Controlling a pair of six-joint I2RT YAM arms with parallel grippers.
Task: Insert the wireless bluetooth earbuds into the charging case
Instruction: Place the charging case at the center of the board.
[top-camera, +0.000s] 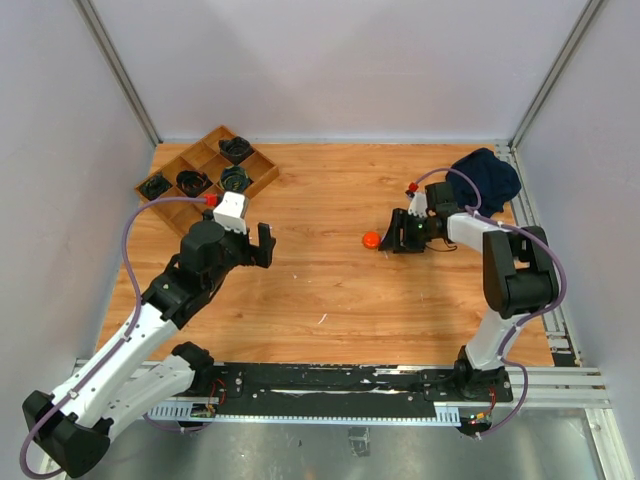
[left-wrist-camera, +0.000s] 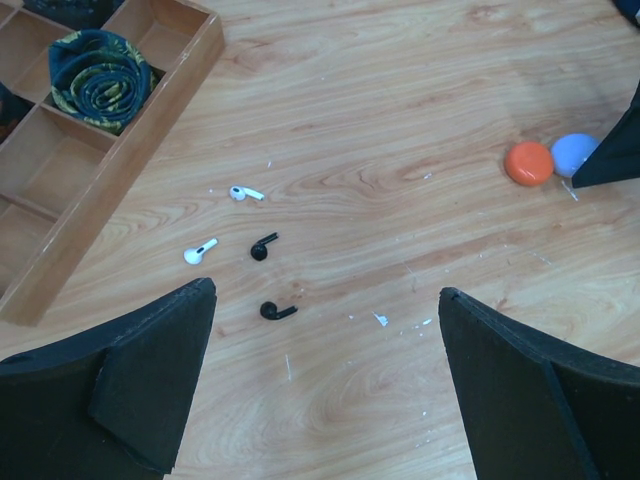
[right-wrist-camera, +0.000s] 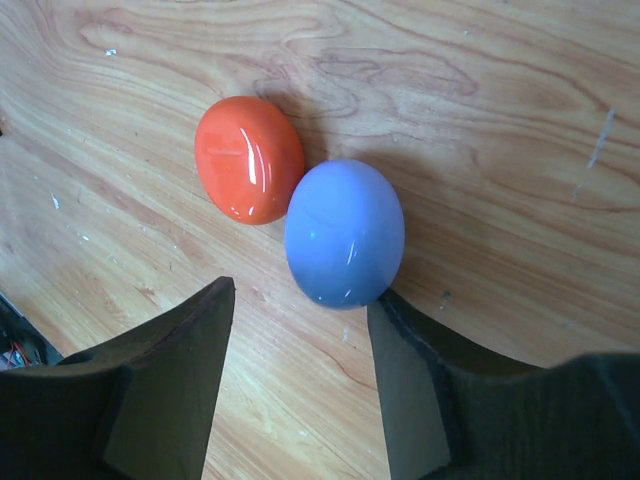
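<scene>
wood table (left-wrist-camera: 400, 120) with white buds (left-wrist-camera: 199, 252) and black buds (left-wrist-camera: 264, 246) loose near wide-apart left gripper (left-wrist-camera: 325, 295); orange case (right-wrist-camera: 248, 158) touching blue case (right-wrist-camera: 345, 232) at its 10 o'clock; right gripper (right-wrist-camera: 300, 318) jaws apart, gripping nothing.

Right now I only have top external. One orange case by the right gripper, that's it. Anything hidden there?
Observer: Yes. Right wrist shows a blue case touching the orange case, just ahead of the open right gripper.
Operator: No earbuds on my feed. Where are they?
Observer: Left wrist shows four lying loose on the table ahead of the open left gripper: two white earbuds and two black earbuds.
Operator: Cases open?
Observer: Both look shut; right wrist shows no raised lid on either.
</scene>
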